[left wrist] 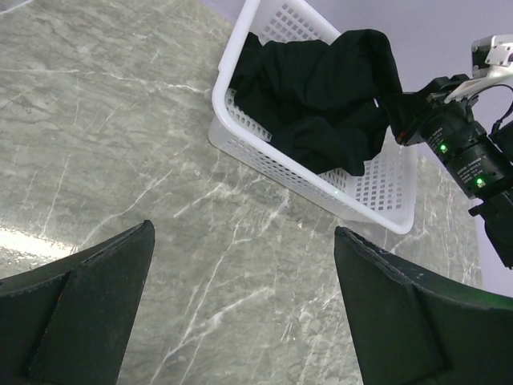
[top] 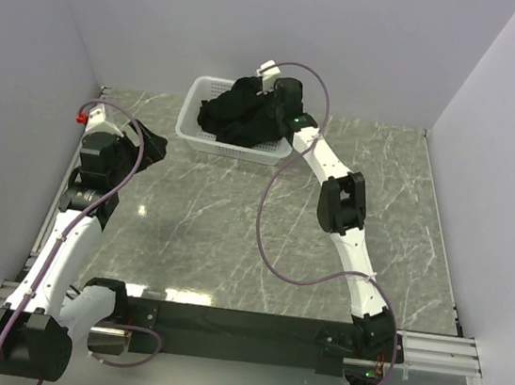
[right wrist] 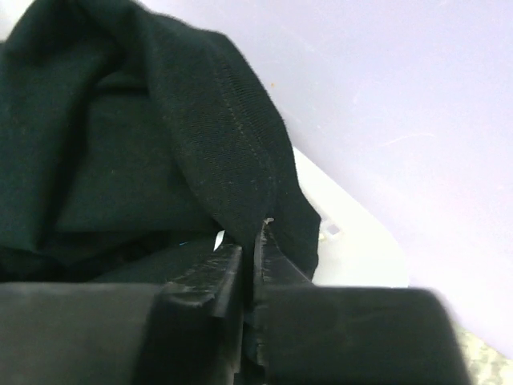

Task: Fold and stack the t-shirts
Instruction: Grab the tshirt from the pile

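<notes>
The grey marbled desk [top: 235,218] carries a white mesh basket [top: 189,119] near its far edge. The black t-shirts [top: 239,116] lie crumpled in a heap inside the basket, with one fold rising toward the right gripper [right wrist: 250,245]. That gripper reaches in from the right, its jaws pinched almost together on a stitched hem of the black cloth. The left gripper [left wrist: 244,233] hovers over bare desk to the left of the basket, its jaws spread wide and holding nothing.

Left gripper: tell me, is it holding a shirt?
No, the left gripper stands open over the table, while the shirts lie in the basket.
</notes>
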